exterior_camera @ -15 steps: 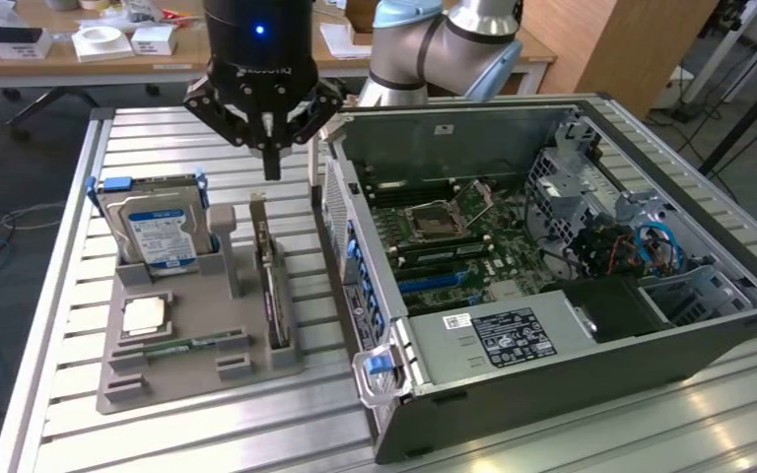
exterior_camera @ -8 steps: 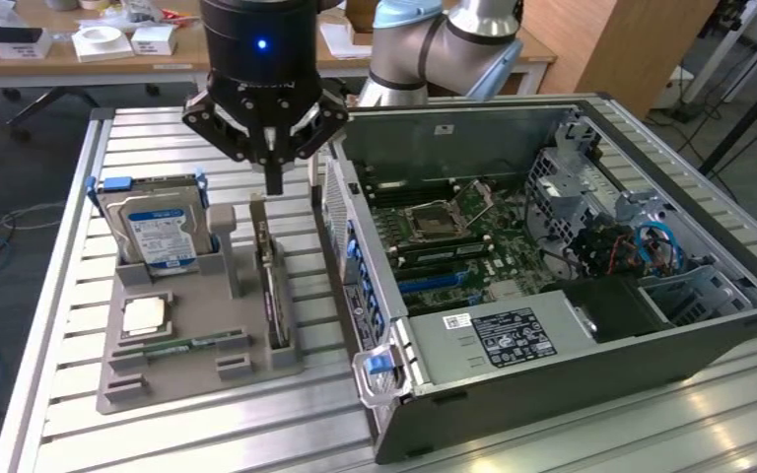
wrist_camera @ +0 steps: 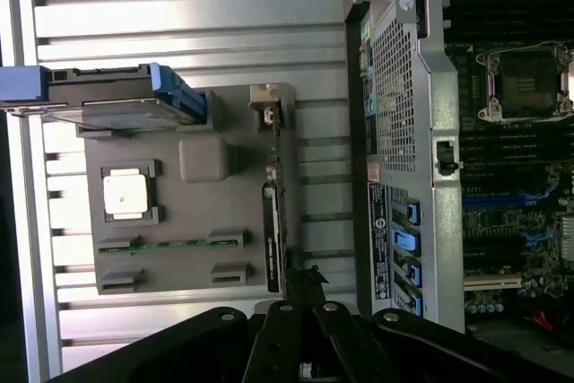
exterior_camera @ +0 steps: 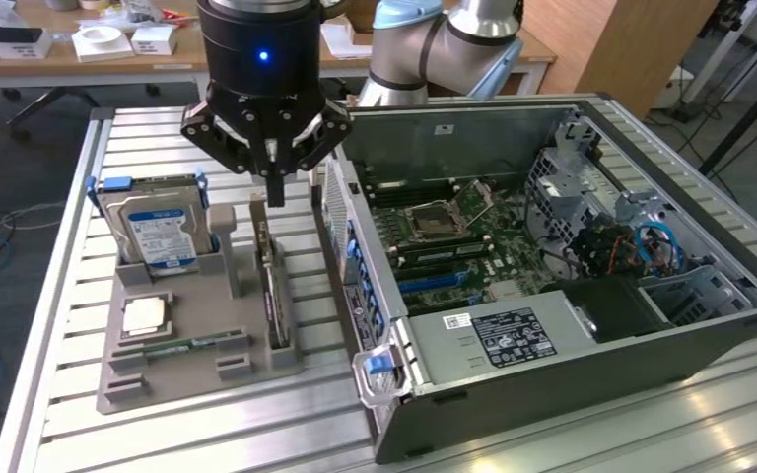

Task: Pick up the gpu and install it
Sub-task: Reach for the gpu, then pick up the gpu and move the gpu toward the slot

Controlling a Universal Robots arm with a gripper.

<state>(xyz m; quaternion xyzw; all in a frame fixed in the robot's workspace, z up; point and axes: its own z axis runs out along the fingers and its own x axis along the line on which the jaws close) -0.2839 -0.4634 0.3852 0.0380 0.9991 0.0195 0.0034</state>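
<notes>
Hand [exterior_camera: 273,195] fingers pressed together, nothing pinched, above gpu [exterior_camera: 273,296] | gpu on edge in grey tray [exterior_camera: 208,379] slot on bench [exterior_camera: 155,439] | exterior view: 9 o'clock of open PC case [exterior_camera: 589,394]

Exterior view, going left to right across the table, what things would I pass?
In order: silver hard drive with blue-white label → thin black gpu card standing on edge → open dark computer case.
</notes>
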